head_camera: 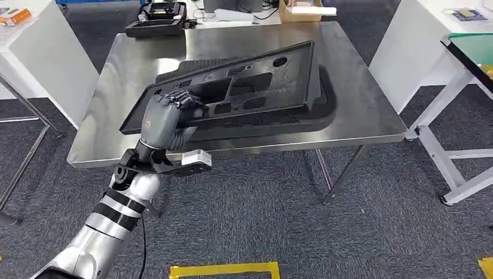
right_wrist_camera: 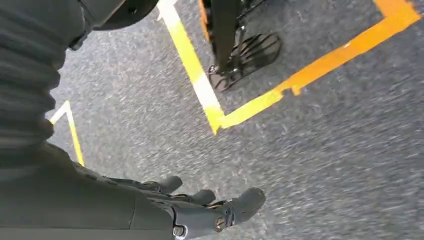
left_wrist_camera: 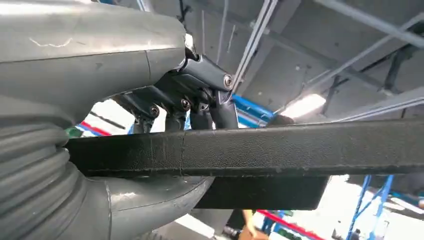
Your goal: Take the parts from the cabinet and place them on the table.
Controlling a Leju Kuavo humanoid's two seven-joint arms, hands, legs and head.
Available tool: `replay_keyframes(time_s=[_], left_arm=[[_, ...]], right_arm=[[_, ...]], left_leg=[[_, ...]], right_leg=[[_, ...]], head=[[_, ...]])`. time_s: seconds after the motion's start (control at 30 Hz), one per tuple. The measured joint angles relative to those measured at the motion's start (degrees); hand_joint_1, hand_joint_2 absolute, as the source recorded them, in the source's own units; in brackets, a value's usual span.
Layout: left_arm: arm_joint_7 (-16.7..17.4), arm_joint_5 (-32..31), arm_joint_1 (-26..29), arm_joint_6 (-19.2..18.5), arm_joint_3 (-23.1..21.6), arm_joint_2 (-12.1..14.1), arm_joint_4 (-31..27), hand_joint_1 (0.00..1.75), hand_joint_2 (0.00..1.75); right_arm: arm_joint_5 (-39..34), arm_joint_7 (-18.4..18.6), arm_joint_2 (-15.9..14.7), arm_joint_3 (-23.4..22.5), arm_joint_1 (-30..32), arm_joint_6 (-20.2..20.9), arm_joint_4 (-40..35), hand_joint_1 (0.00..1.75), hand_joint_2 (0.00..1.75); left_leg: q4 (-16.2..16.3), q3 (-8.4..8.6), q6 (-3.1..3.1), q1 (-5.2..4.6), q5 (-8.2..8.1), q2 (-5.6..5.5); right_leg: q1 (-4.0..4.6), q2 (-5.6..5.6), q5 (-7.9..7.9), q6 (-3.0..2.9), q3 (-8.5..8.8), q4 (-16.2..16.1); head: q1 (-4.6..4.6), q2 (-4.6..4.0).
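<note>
**Head view: panel going down on the table**

The left hand grips the near corner of a black panel, fingers over the top, thumb under. The panel rests tilted on a second black part on the steel table. This looks like the placing step; next, lower it flat and let go. The right hand hangs over the floor, fingers loosely apart, holding nothing.

Left arm: silver shell with black bands, thin black cable hanging at its 5 o'clock side. Black wrist bracket carrying a small white block. Left hand: grey body, darker fingers, silver screws at the knuckles. Right hand: grey ribbed cover, dark fingers, screw heads.
</note>
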Motion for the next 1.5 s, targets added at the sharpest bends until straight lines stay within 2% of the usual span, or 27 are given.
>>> replay_keyframes(time_s=[0.1,0.13,0.2,0.27,0.3,0.33,0.4,0.47,0.53,0.63,0.67,0.73,0.8,0.83,0.9,0.93,0.97,1.0,1.03,1.13,1.2,1.23,1.3,1.33,1.4,1.47,1.5], left_arm=[[0.0,-0.09,-0.26,-0.11,-0.18,-0.18,-0.02,1.75,1.75],[0.13,-0.09,-0.35,-0.13,-0.13,-0.42,-0.04,1.75,1.75],[0.15,-0.06,-0.79,-0.13,-0.11,-0.53,-0.02,1.75,1.75],[0.13,-0.11,-0.67,-0.18,-0.13,-0.76,-0.02,1.75,1.75],[0.13,-0.11,-0.53,-0.2,-0.15,-0.76,0.02,1.75,1.75],[0.13,-0.11,-0.49,-0.2,-0.15,-0.76,0.09,1.75,1.75],[0.15,-0.09,-0.52,-0.2,-0.15,-0.79,0.13,1.75,1.75],[0.15,-0.11,-0.65,-0.26,-0.15,-0.9,0.18,1.75,1.75],[0.15,-0.13,-0.97,-0.39,-0.18,-1.01,0.2,1.75,1.75],[0.17,-0.26,-1.2,-0.46,-0.29,-1.22,0.15,1.75,1.75],[0.18,-0.28,-1.25,-0.46,-0.37,-1.25,0.15,1.75,1.75],[0.18,-0.28,-1.42,-0.46,-0.42,-1.25,0.18,1.75,1.75],[0.2,-0.28,-1.06,-0.48,-0.5,-1.25,0.5,1.75,1.75],[0.2,-0.28,-0.98,-0.48,-0.55,-1.25,0.57,1.75,1.75],[0.31,-0.28,-0.96,-0.48,-0.64,-1.25,0.61,1.75,1.75],[0.31,-0.28,-1.0,-0.48,-0.64,-1.25,0.61,1.75,1.75],[0.31,-0.28,-1.05,-0.48,-0.68,-1.25,0.61,1.75,1.75],[0.31,-0.28,-1.02,-0.5,-0.7,-1.22,0.7,1.75,1.75],[0.29,-0.3,-1.2,-0.53,-0.79,-1.27,0.83,1.75,1.75],[0.33,-0.44,-1.34,-0.57,-0.96,-1.42,0.79,1.75,1.75],[0.39,-0.52,-1.74,-0.63,-0.99,-1.48,0.79,1.75,1.75],[0.39,-0.68,-1.89,-0.66,-1.05,-1.62,0.79,1.75,1.75],[0.39,-0.74,-1.7,-0.85,-1.23,-1.73,0.88,1.75,1.75],[0.52,-0.74,-1.55,-0.85,-1.31,-1.73,0.94,1.75,1.75],[0.68,-0.74,-1.43,-0.85,-1.49,-1.73,1.03,1.75,1.75],[0.7,-0.74,-1.49,-0.85,-1.55,-1.75,1.03,1.75,1.75],[0.7,-0.74,-1.59,-0.88,-1.55,-1.73,1.09,1.75,1.75]], right_arm=[[0.07,-0.02,-0.18,0.0,-0.21,0.0,-0.04,0.0,1.75],[0.07,-0.02,-0.39,0.0,-0.25,0.0,-0.04,0.0,1.75],[0.07,-0.04,-0.17,0.0,-0.24,0.0,-0.04,0.0,1.75],[0.09,-0.04,-0.15,0.0,-0.29,0.0,-0.04,0.0,1.75],[0.09,-0.04,-0.15,0.0,-0.28,0.0,-0.04,0.0,1.75],[0.07,-0.04,-0.15,0.0,-0.23,0.0,-0.04,0.0,1.75],[0.07,-0.04,-0.24,-0.02,0.06,0.0,-0.04,0.0,1.75],[0.07,-0.04,-0.26,-0.02,0.09,0.0,-0.02,0.0,1.75],[0.07,-0.04,-0.26,-0.02,-0.23,0.0,-0.04,0.0,1.75],[0.11,-0.04,-0.13,-0.02,-0.2,0.04,-0.04,0.0,1.75],[0.13,-0.06,-0.11,-0.02,-0.05,0.04,-0.04,0.0,1.75],[0.13,-0.07,-0.13,-0.02,-0.18,0.04,-0.04,0.0,1.75],[0.13,-0.07,-0.17,-0.02,-0.16,0.04,-0.04,0.0,1.75],[0.13,-0.07,-0.17,-0.02,-0.13,0.07,-0.04,0.0,1.75],[0.13,-0.07,-0.13,-0.02,-0.04,0.07,-0.04,0.0,1.75],[0.13,-0.07,-0.09,-0.02,0.01,0.07,-0.04,0.0,1.75],[0.13,-0.07,-0.07,-0.02,0.03,0.13,-0.04,0.0,1.75],[0.13,-0.07,-0.07,-0.02,0.0,0.17,-0.02,0.0,1.75],[0.15,-0.07,-0.07,-0.02,-0.17,0.2,-0.04,0.0,1.75],[0.2,-0.09,-0.26,-0.02,-0.3,0.22,-0.07,0.0,1.75],[0.33,-0.11,-0.11,-0.02,-0.33,0.22,-0.07,0.0,1.75],[0.33,-0.11,-0.07,-0.02,-0.33,0.22,-0.07,0.0,1.75],[0.42,-0.11,-0.07,-0.02,-0.33,0.22,-0.07,0.0,1.75],[0.46,-0.11,-0.07,-0.04,-0.31,0.22,-0.07,0.0,1.75],[0.53,-0.11,-0.09,-0.09,0.01,0.22,-0.07,0.0,1.75],[0.57,-0.11,-0.15,-0.11,0.06,0.22,-0.07,0.0,1.75],[0.57,-0.11,-0.2,-0.13,0.18,0.22,-0.04,0.0,1.75]], left_leg=[[-0.19,1.01,1.03,-0.19,-0.11,0.01],[-0.48,1.82,1.3,0.24,-0.03,-0.18],[-0.53,2.35,1.9,0.28,-0.6,-0.21],[-0.54,2.81,2.1,0.26,-1.42,-0.38],[-0.54,3.2,2.09,0.26,-1.86,-0.47],[-0.54,3.75,2.04,0.27,-2.37,-0.66],[-0.54,5.11,1.79,0.29,-3.36,-0.9],[-0.66,6.18,1.35,0.28,-4.29,-0.92],[-1.0,6.65,0.56,-0.23,-5.19,-0.93],[-0.52,7.65,-0.24,-0.19,-5.83,-0.86],[1.29,6.95,-0.48,-0.11,-6.04,-0.52],[10.2,1.78,-1.04,0.06,-8.0,-0.21],[16.7,-3.48,-1.45,0.36,-11.71,-0.17],[16.3,-3.96,-1.5,0.41,-11.57,-0.13],[10.68,-2.61,-1.35,0.45,-8.28,0.06],[6.62,-1.16,-1.16,0.48,-5.55,0.1],[1.35,0.57,-0.83,0.49,-0.68,0.13],[-0.36,0.84,-0.5,0.18,0.48,0.09],[-0.12,1.65,0.01,0.02,-1.1,0.06],[-0.37,2.36,1.45,0.05,-0.85,-0.1],[-0.79,3.2,1.92,0.23,-1.31,-0.21],[-0.79,3.31,2.15,0.23,-1.68,-0.28],[-0.8,3.82,2.3,0.15,-2.56,-0.46],[-0.8,4.29,2.31,0.13,-3.03,-0.66],[-0.8,5.73,2.17,0.12,-4.08,-0.95],[-0.88,7.33,1.87,0.12,-5.22,-0.95],[-0.88,7.69,1.68,0.01,-5.67,-0.98]], right_leg=[[0.04,-0.2,0.04,1.32,0.49,0.61],[-0.02,-0.33,-0.1,1.41,-0.69,1.89],[-0.07,-0.42,-0.1,1.6,-5.11,9.41],[-0.25,-0.44,-3.53,1.13,-11.02,16.79],[-0.28,-0.45,-5.13,0.87,-12.97,18.25],[-0.38,-0.45,-5.2,1.26,-13.77,17.42],[-0.63,-0.51,-0.97,3.05,-11.99,9.94],[-0.61,-1.02,5.76,4.2,-9.1,0.71],[-0.09,-1.14,5.63,1.79,-8.04,-0.47],[-0.85,-0.93,6.17,0.3,-6.61,-0.88],[-0.81,-0.92,5.79,-0.19,-5.95,-0.95],[-0.7,-0.89,4.85,-1.13,-4.84,-0.92],[-0.6,-0.69,3.7,-1.1,-3.59,-0.89],[-0.6,-0.62,3.29,-1.03,-3.09,-0.88],[-0.62,-0.45,2.15,-0.74,-1.45,-0.85],[-0.62,-0.42,1.57,-0.59,-0.62,-0.86],[-0.62,-0.41,0.75,-0.31,0.34,-0.89],[-0.23,-0.33,0.2,0.07,1.06,-0.52],[-0.18,-0.31,-0.25,0.54,0.44,-0.97],[-0.09,-0.38,-0.34,1.58,1.31,-0.23],[-0.32,-0.55,0.44,2.05,-2.8,5.93],[-0.47,-0.55,-0.12,2.08,-6.32,10.76],[-0.49,-0.55,-3.94,1.32,-11.89,16.84],[-0.48,-0.55,-5.02,1.26,-13.46,17.47],[-0.47,-0.56,-2.45,2.26,-12.98,12.44],[-0.34,-0.69,4.5,3.29,-9.79,2.23],[-0.13,-1.02,7.63,3.19,-9.31,-0.9]], head=[[-0.05,0.02],[-0.07,0.02],[0.09,0.0],[0.17,0.02],[0.19,0.02],[0.19,0.0],[0.17,0.02],[0.28,0.0],[0.13,0.0],[-0.05,0.02],[0.11,0.0],[0.0,0.0],[-0.05,0.02],[0.0,0.02],[-0.07,0.0],[-0.09,0.0],[-0.07,0.02],[0.02,0.0],[0.11,0.02],[0.06,0.02],[0.2,0.0],[0.41,0.0],[0.41,0.02],[0.41,0.02],[0.48,0.0],[0.54,0.02],[0.61,0.0]])
